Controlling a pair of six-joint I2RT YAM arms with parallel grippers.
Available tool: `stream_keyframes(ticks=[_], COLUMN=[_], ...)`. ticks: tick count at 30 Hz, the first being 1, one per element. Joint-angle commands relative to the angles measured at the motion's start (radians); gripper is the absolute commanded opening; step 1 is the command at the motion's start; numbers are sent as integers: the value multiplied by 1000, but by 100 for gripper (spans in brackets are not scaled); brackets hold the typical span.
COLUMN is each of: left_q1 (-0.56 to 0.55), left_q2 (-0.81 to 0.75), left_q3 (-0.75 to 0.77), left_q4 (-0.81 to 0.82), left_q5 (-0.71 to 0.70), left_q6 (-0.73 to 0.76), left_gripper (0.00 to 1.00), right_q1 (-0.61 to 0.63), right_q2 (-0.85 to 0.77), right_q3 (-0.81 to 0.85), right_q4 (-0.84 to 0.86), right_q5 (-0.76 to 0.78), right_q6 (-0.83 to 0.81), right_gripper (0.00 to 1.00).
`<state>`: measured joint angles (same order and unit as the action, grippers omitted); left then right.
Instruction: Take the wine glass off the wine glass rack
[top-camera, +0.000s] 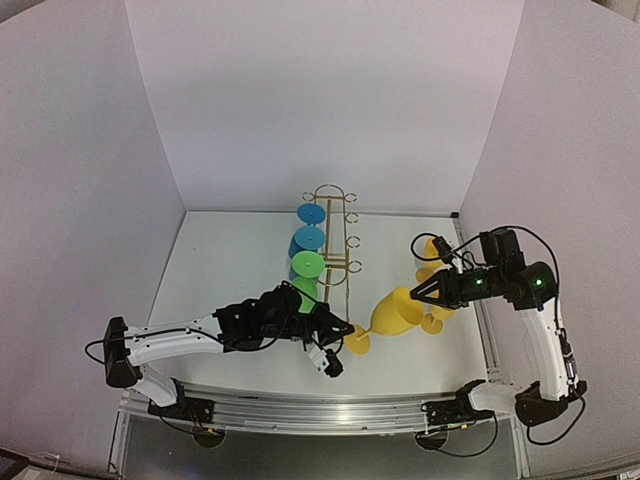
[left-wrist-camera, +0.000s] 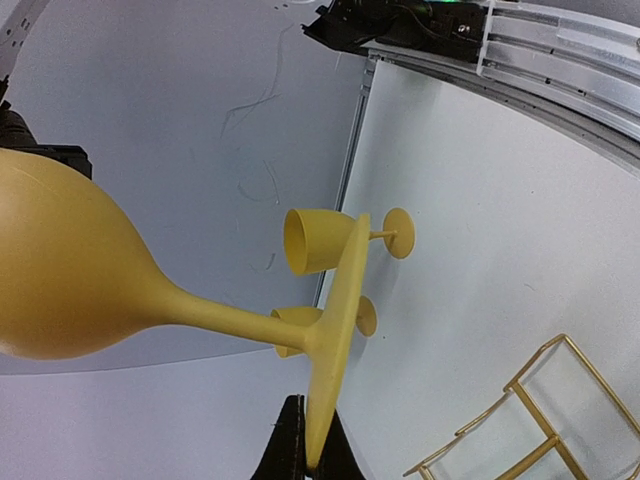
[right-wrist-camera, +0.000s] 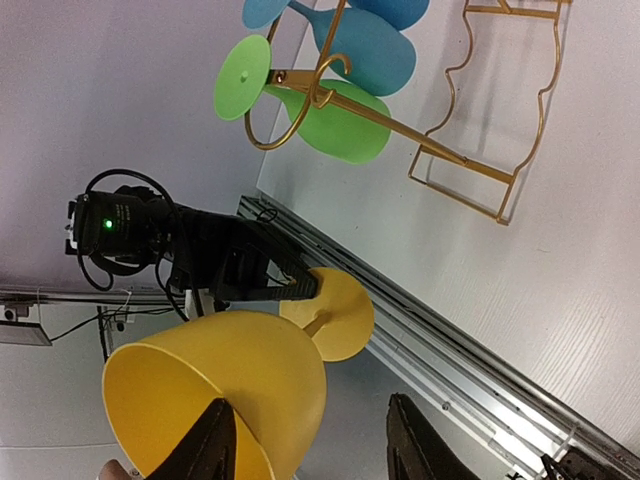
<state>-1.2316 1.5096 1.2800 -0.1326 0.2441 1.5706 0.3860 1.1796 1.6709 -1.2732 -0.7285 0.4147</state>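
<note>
The yellow wine glass (top-camera: 396, 312) hangs tilted at lower centre of the overhead view, clear of the wine glass rack (top-camera: 330, 187). Its foot is pinched edgewise in the closed left claw (left-wrist-camera: 305, 445). The right claw (right-wrist-camera: 310, 430) gapes at the bowl's mouth, gripping nothing. The glass is judged light, rigid and smooth, with the stem the surest hold.
</note>
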Motion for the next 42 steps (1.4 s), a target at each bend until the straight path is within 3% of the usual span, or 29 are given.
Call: stream_keyframes(ticks=[1,6,8,11,12,17,18,22,25,30,35,38,42], left_q1=[1,0,1,1,0,1,1,1,0,0,2,9,40], left_q2=[18,25,22,16,15,5,2,-24,-58,-112,-165,-202,-234], left_q3=[94,115,112,107,107,93,87,62,39,28,13,23,126], left_q4=[59,47,44,34,33,40,45,41,13,-48,-44,-32,-61], left_q5=[-46,-76,-77,-78,-78,-80,-82,-87,-69,-14,-1,-11,-30], left_q6=[-36,-75,-78,-80,-84,-102,-110,-131,-160,-215,-276,-361,-610], left_gripper=[0,0,0,0,0,4,10,59,71,75,75,75,75], right_q1=[32,41,41,41,41,40,40,41,41,40,40,40,40], right_q2=[20,18,19,24,27,27,24,33,57,120,212,239,310], right_q3=[-2,-5,0,21,31,87,105,185,276,487,698,684,614], right_q4=[6,1,0,2,0,-9,-12,-46,-99,-242,-373,-371,-345], right_q5=[-4,0,15,52,73,238,265,372,433,537,741,903,992], right_q6=[-9,-19,-22,-23,-19,-1,4,17,16,-27,-29,-16,-10], right_gripper=[46,39,28,2,0,0,0,0,0,0,0,0,0])
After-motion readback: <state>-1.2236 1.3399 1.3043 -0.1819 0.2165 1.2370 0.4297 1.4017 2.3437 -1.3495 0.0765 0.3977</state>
